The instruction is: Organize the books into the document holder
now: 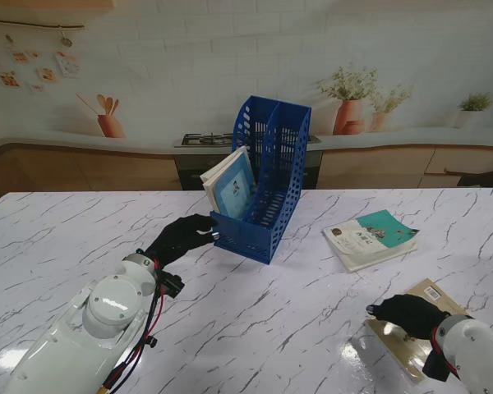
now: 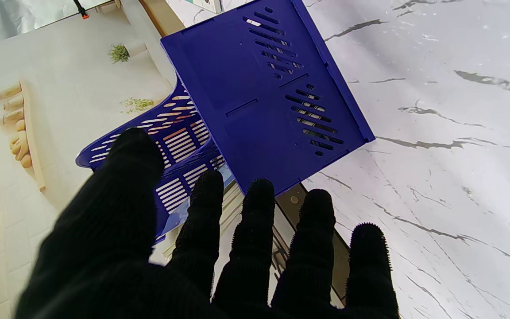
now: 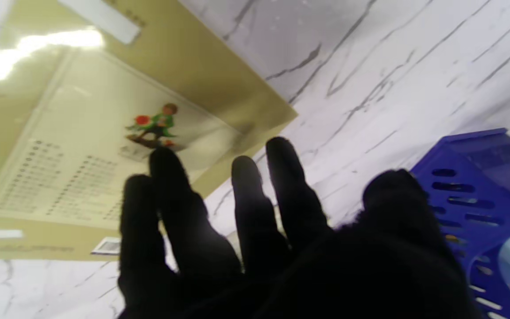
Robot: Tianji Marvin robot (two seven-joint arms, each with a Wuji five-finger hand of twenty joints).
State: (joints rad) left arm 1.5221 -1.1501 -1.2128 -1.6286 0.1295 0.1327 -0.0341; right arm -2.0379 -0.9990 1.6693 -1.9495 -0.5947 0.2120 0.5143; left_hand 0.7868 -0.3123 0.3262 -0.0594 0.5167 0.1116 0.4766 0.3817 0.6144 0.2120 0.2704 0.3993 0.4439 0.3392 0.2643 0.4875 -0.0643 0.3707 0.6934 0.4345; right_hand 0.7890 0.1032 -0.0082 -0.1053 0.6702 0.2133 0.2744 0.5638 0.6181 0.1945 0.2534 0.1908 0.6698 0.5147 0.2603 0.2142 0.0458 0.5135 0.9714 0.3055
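A blue slotted document holder (image 1: 267, 185) stands mid-table with a light blue book (image 1: 232, 186) leaning in its left compartment. My left hand (image 1: 181, 236) in a black glove reaches to the holder's (image 2: 259, 93) near left corner, fingers (image 2: 259, 221) spread and holding nothing. A teal-and-white book (image 1: 370, 237) lies flat to the holder's right. A tan book (image 1: 419, 328) lies at the near right, and my right hand (image 1: 407, 314) rests over its left edge. In the right wrist view the fingers (image 3: 171, 208) hover spread above that tan cover (image 3: 82, 146).
The white marble table (image 1: 82, 238) stretches left and nearer to me. Behind its far edge runs a counter with a stove (image 1: 205, 139) and potted plants (image 1: 349, 103).
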